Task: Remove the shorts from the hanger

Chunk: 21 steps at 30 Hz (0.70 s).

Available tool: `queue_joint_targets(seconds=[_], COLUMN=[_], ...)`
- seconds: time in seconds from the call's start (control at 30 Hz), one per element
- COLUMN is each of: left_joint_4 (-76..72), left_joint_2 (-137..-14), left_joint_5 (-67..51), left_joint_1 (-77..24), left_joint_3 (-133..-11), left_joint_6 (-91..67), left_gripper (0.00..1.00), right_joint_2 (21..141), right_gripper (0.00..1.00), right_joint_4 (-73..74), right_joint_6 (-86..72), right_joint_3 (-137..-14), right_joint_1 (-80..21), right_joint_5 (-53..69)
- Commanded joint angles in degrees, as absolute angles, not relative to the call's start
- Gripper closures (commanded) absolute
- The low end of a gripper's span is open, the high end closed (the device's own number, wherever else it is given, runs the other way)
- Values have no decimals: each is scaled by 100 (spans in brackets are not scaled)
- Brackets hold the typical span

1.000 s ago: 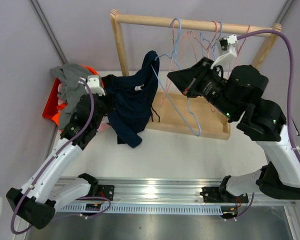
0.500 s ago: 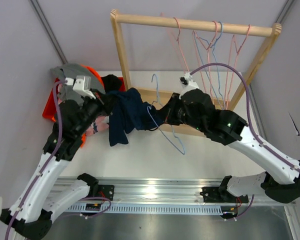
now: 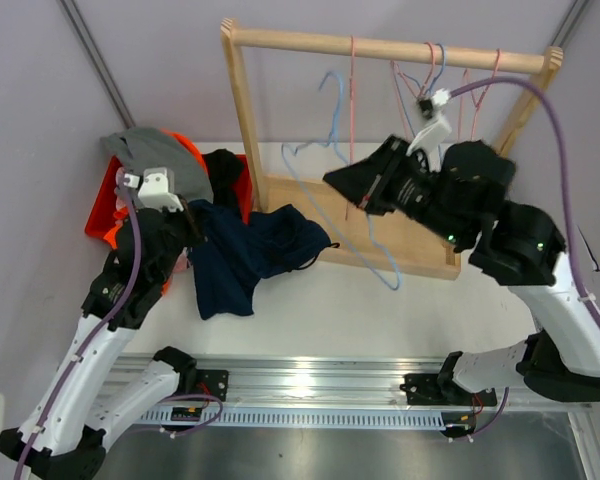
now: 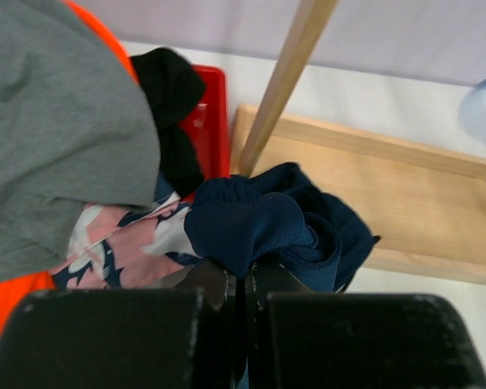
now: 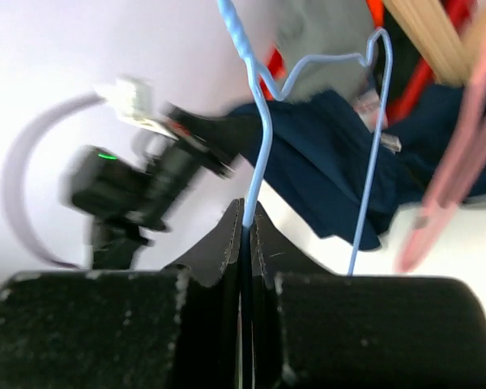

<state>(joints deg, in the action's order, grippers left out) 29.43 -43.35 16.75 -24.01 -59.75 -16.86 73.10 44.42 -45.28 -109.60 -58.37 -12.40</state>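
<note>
Navy shorts are being gripped at their left end by the left end effector, its jaws being kept pressed together on a bunched fold of the cloth, as the left wrist view is showing. The garment is hanging slack above the bench, its long axis running left to right from that grip toward the base of the wooden rack. The free end, with a thin drawstring, is pointing right toward the rack base. The blue hanger is being pinched by the closed right end effector, held up in front of the rack. No cloth is being seen on its wire, so the shorts are being judged free of it, though contact at the hanger's low end cannot be ruled out. The pile is lying just left of and behind the left end effector: grey shorts on top, orange shorts at the outer edge, black shorts nearest the rack post, pink patterned shorts underneath, all by a red tray. The left arm is being noted as the nearer one. A short carry leftward onto that pile is being judged the likely next step, with the trailing end needing to be moved clear of the rack base.
</note>
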Motion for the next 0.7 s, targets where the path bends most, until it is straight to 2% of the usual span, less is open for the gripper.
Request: queue_joint_targets(seconds=[0.0,0.03,0.2,0.4,0.53,0.67], left_joint_4=[2803,2830,3119,3393,3393,3506], left_joint_2=[-4131,-4140,-4630,-5817,-6555,-7826], left_joint_5=[2065,2031,1478,441,45,-632], left_joint_1=[-2163,-2075,-1223,-37,746,1518], left_joint_3=[-6247,-6319,-7642,-9280,-10665,-11732], left_joint_6=[-1521,-1486,-1047,-1010,-1238,-1573], left_gripper=[100,100,100,100,100,100], right_joint_2=[7715,7900,8963,9429,9816,10081], right_gripper=[100,100,100,100,100,100], right_joint_4=[4622,4780,4835,4009,3649,3472], right_joint_6=[-4035,-3878,-3726,-3964,-4008,-4025], right_joint_3=[-12222,-12852,-14079,-13667,-13588,-13544], right_joint_1=[-5696,-5608,-4784,-4027,-3946,-3911], right_joint_5=[-1406,-1371,-723,-194,-79,-70])
